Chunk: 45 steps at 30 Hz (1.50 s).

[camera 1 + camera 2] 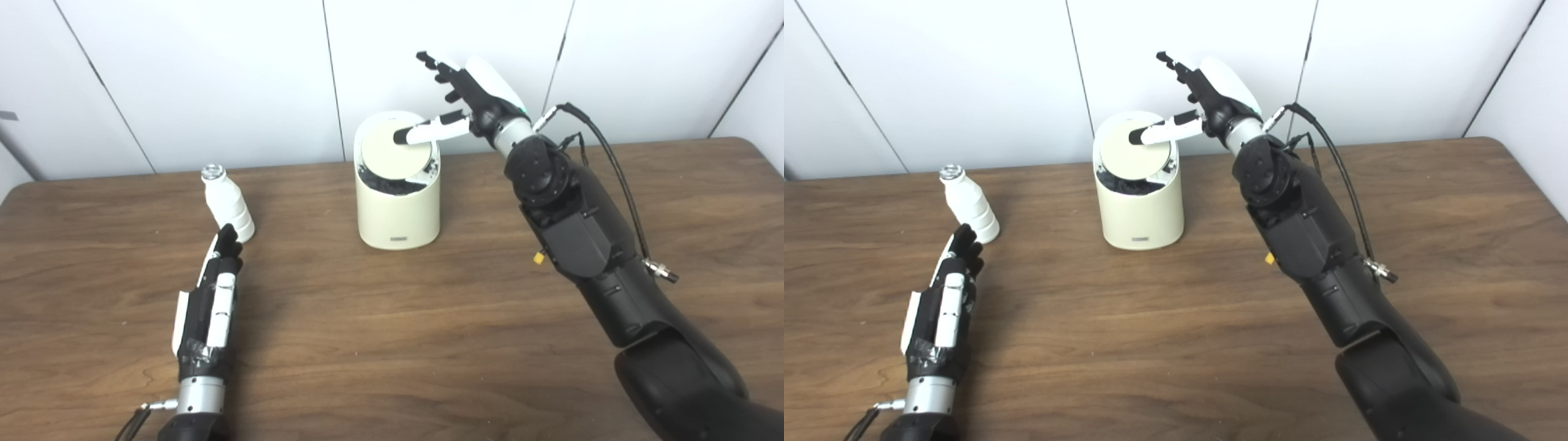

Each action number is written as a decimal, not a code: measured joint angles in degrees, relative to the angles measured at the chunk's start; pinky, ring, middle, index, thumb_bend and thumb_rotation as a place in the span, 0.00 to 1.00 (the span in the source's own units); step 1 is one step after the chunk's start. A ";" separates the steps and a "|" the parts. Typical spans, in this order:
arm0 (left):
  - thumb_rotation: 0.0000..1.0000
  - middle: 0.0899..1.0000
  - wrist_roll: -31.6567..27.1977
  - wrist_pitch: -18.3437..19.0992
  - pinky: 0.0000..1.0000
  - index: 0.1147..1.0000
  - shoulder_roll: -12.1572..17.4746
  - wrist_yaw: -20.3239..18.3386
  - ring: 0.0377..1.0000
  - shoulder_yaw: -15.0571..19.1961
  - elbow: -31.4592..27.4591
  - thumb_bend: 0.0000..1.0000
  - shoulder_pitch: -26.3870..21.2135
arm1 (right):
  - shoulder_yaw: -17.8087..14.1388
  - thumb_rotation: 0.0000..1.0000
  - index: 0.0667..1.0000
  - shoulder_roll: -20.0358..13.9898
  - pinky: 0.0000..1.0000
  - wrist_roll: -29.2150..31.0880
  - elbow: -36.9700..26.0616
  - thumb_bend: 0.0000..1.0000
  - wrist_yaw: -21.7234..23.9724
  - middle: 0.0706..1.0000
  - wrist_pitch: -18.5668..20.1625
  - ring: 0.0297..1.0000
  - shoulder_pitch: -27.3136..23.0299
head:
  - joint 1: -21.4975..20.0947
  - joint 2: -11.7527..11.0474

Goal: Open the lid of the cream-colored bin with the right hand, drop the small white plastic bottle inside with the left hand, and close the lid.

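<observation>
Left hand (208,306) flat near the wooden table's (392,343) front-left edge, fingers straight, grasping nothing, fingertips just beside a ribbed white plastic bottle (228,203) with silvery cap, right hand (465,98) spread above a smooth round cream bin (398,202) at back center, thumb on its tilted lid (392,153).

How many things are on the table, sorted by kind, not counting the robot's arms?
Cream-colored round plastic bin with tilting lid: 1
Small white ribbed plastic bottle with silver cap: 1
Total: 2, on the brown wooden table
</observation>
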 measured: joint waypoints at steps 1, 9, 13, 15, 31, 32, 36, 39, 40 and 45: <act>0.81 0.97 0.07 0.03 1.00 0.96 -0.07 0.05 0.98 -0.01 -0.01 0.43 0.01 | 0.55 0.43 0.91 -0.01 0.82 -0.38 0.01 0.94 0.03 0.92 0.00 0.90 0.04 | 0.00 0.00; 0.82 0.97 1.18 0.01 1.00 0.96 -0.47 0.51 0.97 -0.24 -0.01 0.45 0.00 | 1.26 0.40 0.92 -0.06 0.86 -1.50 0.59 0.93 0.76 0.93 0.01 0.92 0.05 | -0.09 -0.09; 0.82 0.97 1.63 0.01 1.00 0.96 -0.84 0.82 0.98 -0.24 -0.02 0.45 -0.01 | 1.74 0.44 0.92 -0.57 0.88 -1.63 1.27 0.96 1.01 0.93 -0.13 0.93 0.04 | 0.26 -0.09; 0.81 0.97 1.63 0.01 1.00 0.96 -1.06 0.90 0.97 -0.24 -0.07 0.44 0.00 | 1.80 0.41 0.92 -0.83 0.88 -1.63 2.22 0.93 1.01 0.92 -0.24 0.92 0.05 | 0.35 -0.09; 0.80 0.96 1.87 0.04 0.99 0.96 -2.25 2.16 0.97 -0.81 -0.54 0.45 0.37 | 2.81 0.34 0.92 -1.65 0.90 -1.66 3.14 0.89 0.70 0.93 -3.60 0.94 0.03 | 0.88 0.18; 0.80 0.97 1.86 0.04 0.99 0.96 -2.27 2.24 0.97 -0.85 -0.55 0.45 0.39 | 3.05 0.33 0.92 -1.82 0.90 -1.74 3.32 0.89 0.62 0.93 -4.20 0.94 0.03 | 0.97 0.18; 0.79 0.97 1.85 0.03 0.99 0.96 -2.28 2.31 0.97 -1.12 -0.58 0.45 0.46 | 3.57 0.26 0.92 -1.99 0.91 -2.29 3.42 0.87 0.09 0.93 -5.09 0.95 0.01 | 1.23 0.18; 0.81 0.96 2.18 0.02 0.99 0.96 -2.24 2.38 0.97 -1.45 -0.58 0.44 0.48 | 3.63 0.21 0.92 -1.98 0.90 -2.29 3.17 0.86 -0.43 0.93 -6.28 0.95 -0.11 | 1.32 0.18; 0.81 0.96 2.54 0.02 1.00 0.96 -2.25 2.44 0.97 -1.56 -0.58 0.42 0.49 | 3.60 0.22 0.92 -1.96 0.90 -2.29 3.11 0.86 -0.47 0.93 -6.60 0.94 -0.12 | 1.32 0.18; 0.80 0.96 3.10 0.02 0.99 0.96 -2.25 2.53 0.96 -1.79 -0.69 0.44 0.56 | 2.20 0.38 0.91 -1.69 0.85 -1.73 3.04 0.79 -0.06 0.92 -5.23 0.91 0.46 | 1.58 0.44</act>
